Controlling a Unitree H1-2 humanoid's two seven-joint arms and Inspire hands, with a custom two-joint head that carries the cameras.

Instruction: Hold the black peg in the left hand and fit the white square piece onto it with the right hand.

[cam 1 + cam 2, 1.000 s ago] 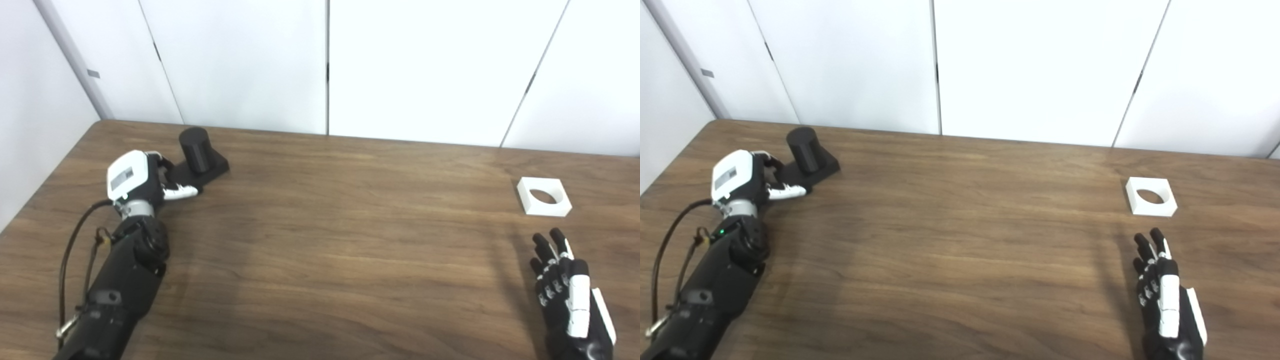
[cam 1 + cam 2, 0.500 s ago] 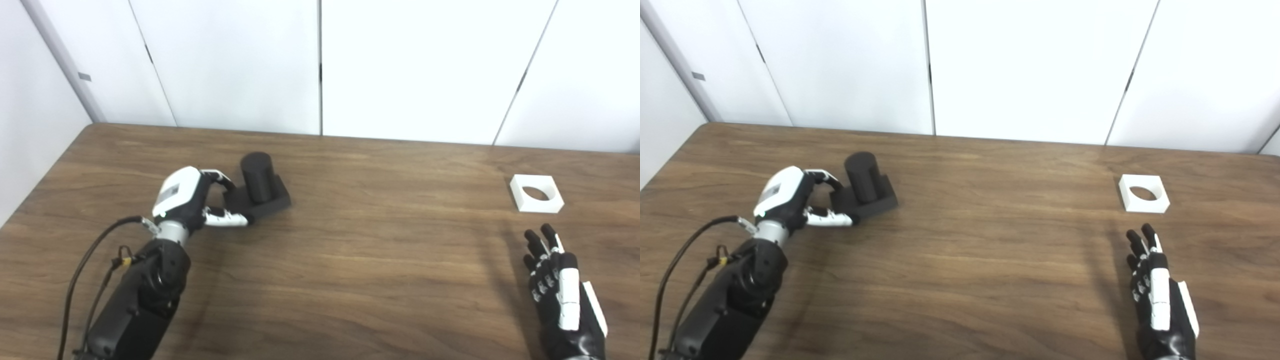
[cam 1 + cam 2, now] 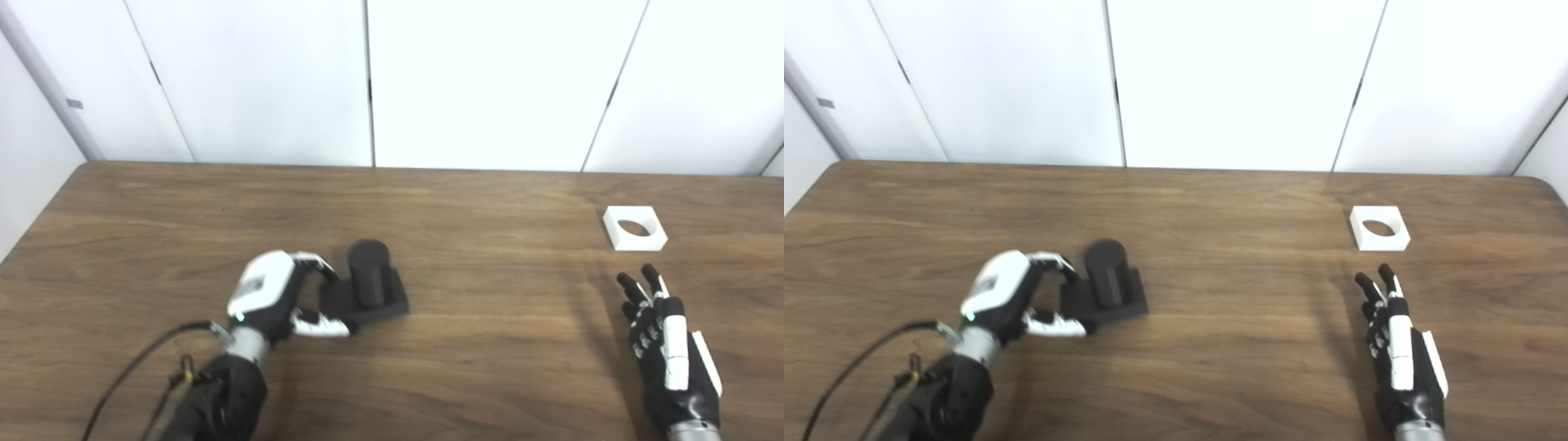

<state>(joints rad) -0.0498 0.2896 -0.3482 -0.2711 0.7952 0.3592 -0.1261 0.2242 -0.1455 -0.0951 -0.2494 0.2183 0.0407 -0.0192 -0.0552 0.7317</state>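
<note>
We move the left hand (image 3: pixel 269 297) to the right and toward us, its fingers (image 3: pixel 318 327) curled around the square base of the matte black cylindrical peg (image 3: pixel 367 282), which stands upright on the brown wooden desk (image 3: pixel 478 343). Next we should send the right hand (image 3: pixel 670 355) toward 12 o'clock; its fingers (image 3: pixel 637 294) are spread, holding nothing, near the white square piece with a round hole (image 3: pixel 634 228), not touching it.

Left hand (image 3: pixel 269 297) curled, fingers clamped; right hand (image 3: pixel 667 343) flat, fingers spread
</note>
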